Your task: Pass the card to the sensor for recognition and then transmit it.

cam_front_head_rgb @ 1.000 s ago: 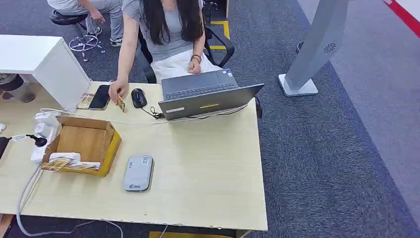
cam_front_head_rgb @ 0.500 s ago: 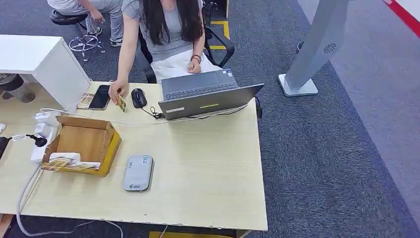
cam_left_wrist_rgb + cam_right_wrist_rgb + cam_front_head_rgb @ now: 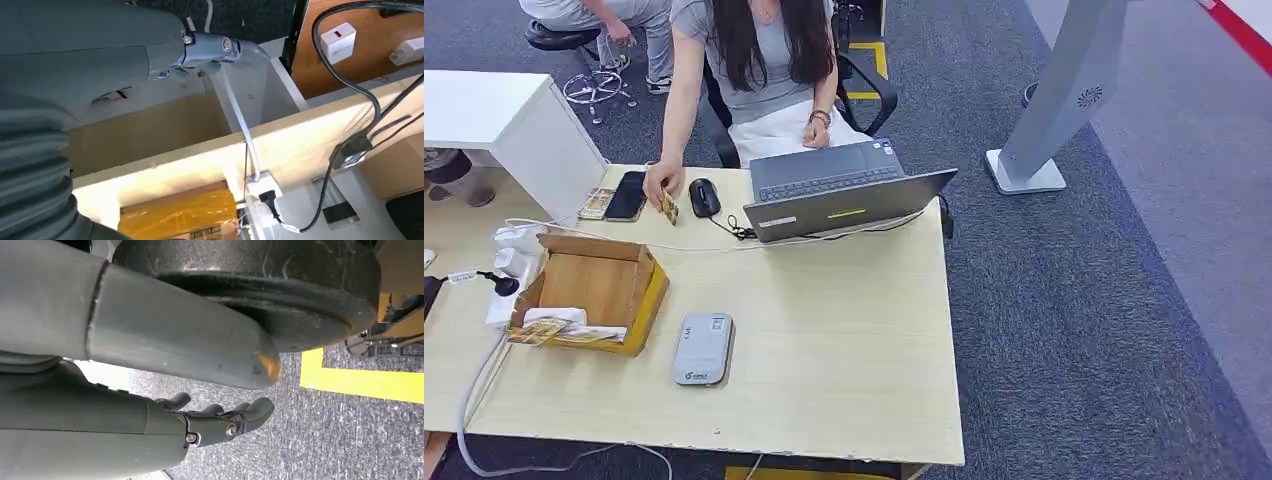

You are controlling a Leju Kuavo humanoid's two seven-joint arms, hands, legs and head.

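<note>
A person across the desk (image 3: 844, 340) pinches a small yellowish card (image 3: 668, 208) upright on the tabletop, between a black phone (image 3: 627, 194) and a mouse (image 3: 704, 196). The grey flat sensor (image 3: 702, 348) lies near the desk's front edge. More cards (image 3: 536, 330) lie along the near edge of a cardboard box (image 3: 599, 283). My left hand (image 3: 210, 47) hangs beside the desk's edge, below the top, holding nothing. My right hand (image 3: 220, 420) hangs over the grey carpet, fingers loosely apart and empty.
An open laptop (image 3: 839, 195) stands at the desk's far side before the seated person. A white power strip (image 3: 504, 290) and cables run along the left edge. A white cabinet (image 3: 514, 120) stands far left, a grey stand (image 3: 1054, 100) on the carpet to the right.
</note>
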